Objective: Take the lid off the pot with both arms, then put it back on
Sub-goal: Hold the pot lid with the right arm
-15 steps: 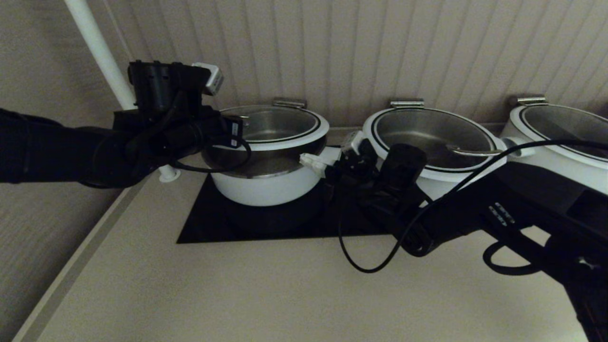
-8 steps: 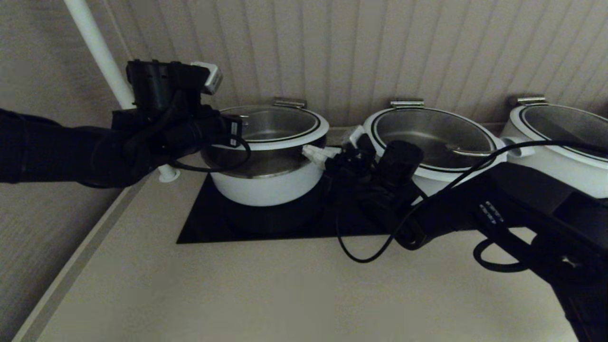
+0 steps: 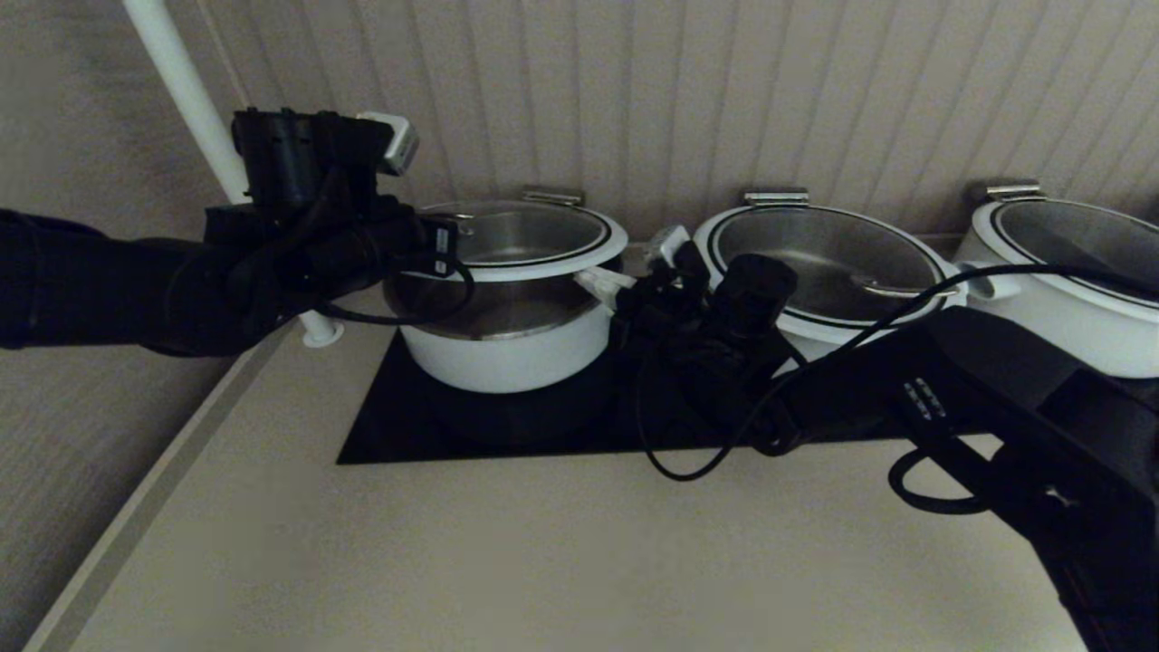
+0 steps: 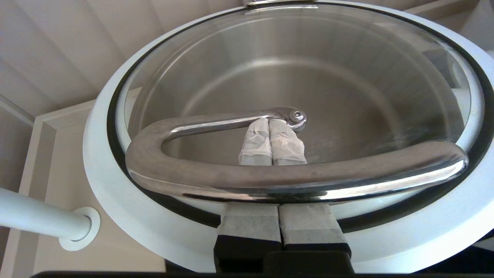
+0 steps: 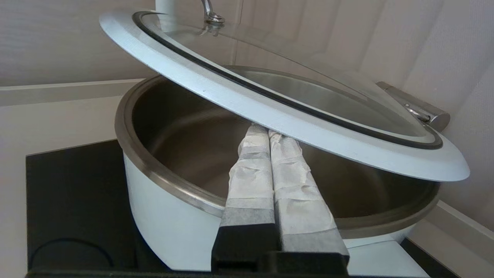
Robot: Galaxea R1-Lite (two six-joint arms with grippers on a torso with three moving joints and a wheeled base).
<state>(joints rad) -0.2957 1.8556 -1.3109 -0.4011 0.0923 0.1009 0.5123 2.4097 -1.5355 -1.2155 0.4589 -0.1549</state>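
The lid hangs tilted a little above the white pot, which stands on the black cooktop. My left gripper is shut, and its white fingers pass under the lid's curved steel handle, which rests on them. My right gripper is shut; in the right wrist view it has its fingertips pressed up against the underside of the lid's white ring, over the pot's open steel rim. The pot's inside looks empty.
Two wider white pots with glass lids stand to the right, one close behind my right arm and another at the far right. A white pole rises behind my left arm. The ribbed wall is close behind. The black cooktop lies under the pot.
My right gripper has moved up and in under the lid's right edge. My left arm has risen slightly. The lid sits a little higher above the pot.
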